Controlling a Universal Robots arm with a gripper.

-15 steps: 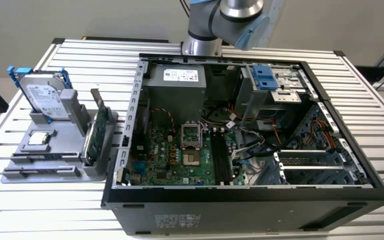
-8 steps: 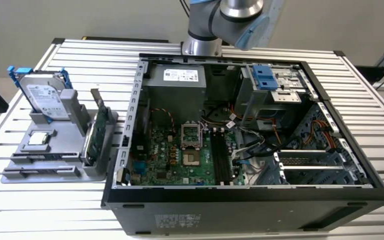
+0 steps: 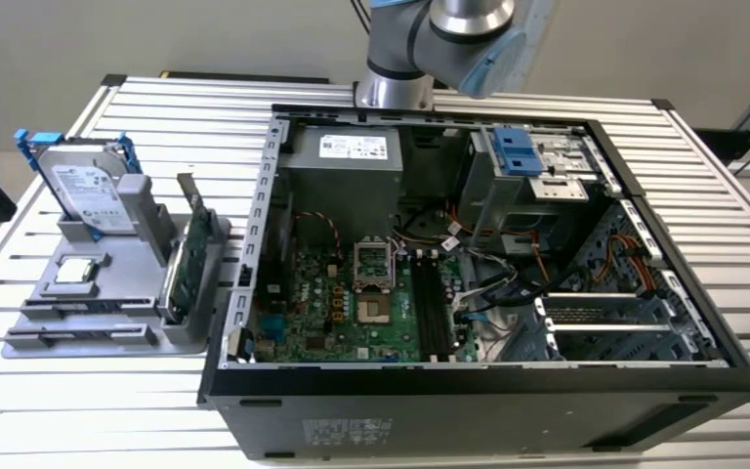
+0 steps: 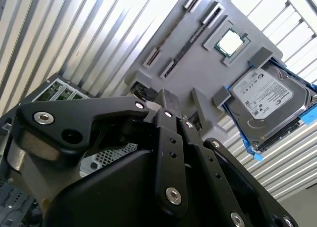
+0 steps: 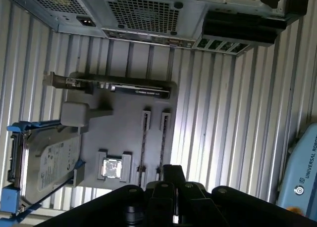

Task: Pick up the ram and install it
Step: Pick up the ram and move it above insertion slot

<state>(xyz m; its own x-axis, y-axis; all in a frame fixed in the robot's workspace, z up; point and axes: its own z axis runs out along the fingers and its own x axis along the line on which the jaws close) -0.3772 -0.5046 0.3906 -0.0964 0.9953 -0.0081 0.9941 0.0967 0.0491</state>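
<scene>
The arm [image 3: 408,44] is built of silver-grey cylindrical segments with light-blue joint caps [image 3: 492,63], one bearing dark lettering in the first wrist view [image 5: 302,172]. The gripper [image 4: 166,101] is matte black in both wrist views. Its rounded link bars [image 4: 168,153] are joined by silver pivot pins [image 4: 43,118] and screw heads [image 4: 173,195].

Slim dark ram [image 4: 190,39] stands on edge in the gray holder [image 4: 208,71].

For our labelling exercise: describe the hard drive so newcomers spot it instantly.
Beside the open computer case, a grey holder sits on the slatted table. The hard drive stands propped on it: a silver box in blue rails, unlike the thin green card nearby.
</scene>
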